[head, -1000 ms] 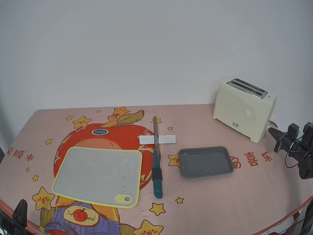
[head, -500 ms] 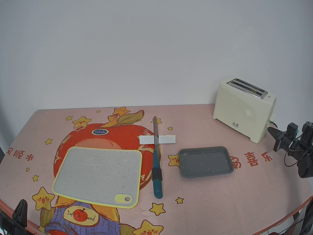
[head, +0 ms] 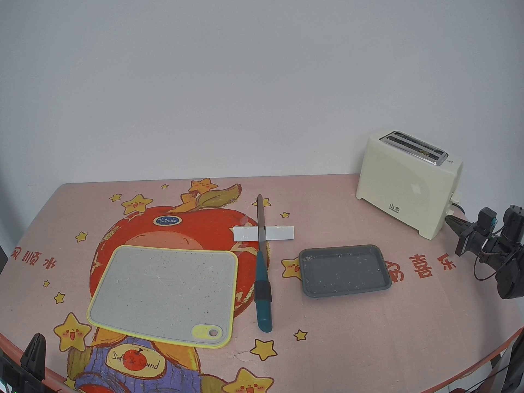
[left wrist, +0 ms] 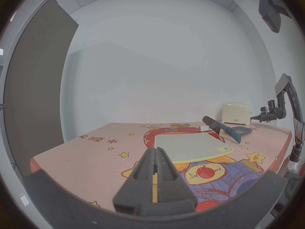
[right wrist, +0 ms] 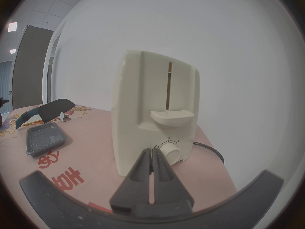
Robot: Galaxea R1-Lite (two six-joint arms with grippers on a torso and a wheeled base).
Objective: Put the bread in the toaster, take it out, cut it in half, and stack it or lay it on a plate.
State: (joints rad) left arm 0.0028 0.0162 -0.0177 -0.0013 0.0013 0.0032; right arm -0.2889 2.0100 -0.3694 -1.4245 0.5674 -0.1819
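A cream toaster [head: 409, 189] stands at the table's back right; a brownish bit shows in its top slot [head: 423, 151], too small to tell apart. Its side lever [right wrist: 172, 116] sits at the low end of its track, above a dial [right wrist: 170, 151]. My right gripper [right wrist: 152, 153] is shut and empty, pointing at that side just below the lever, close by [head: 450, 220]. A teal-handled knife [head: 262, 268] rests across a white holder [head: 278, 233]. Beside it are a grey plate [head: 345, 290] and a cutting board [head: 164, 293]. My left gripper [left wrist: 155, 151] is shut at the front left edge [head: 34, 350].
The toaster's black cord [right wrist: 209, 150] trails off behind it near the table's right edge. A plain white wall runs behind the table. Open tabletop lies between the plate and the toaster and along the front.
My right gripper has crept a little toward the toaster's lever side and slightly lower. Nothing else on the table has moved.
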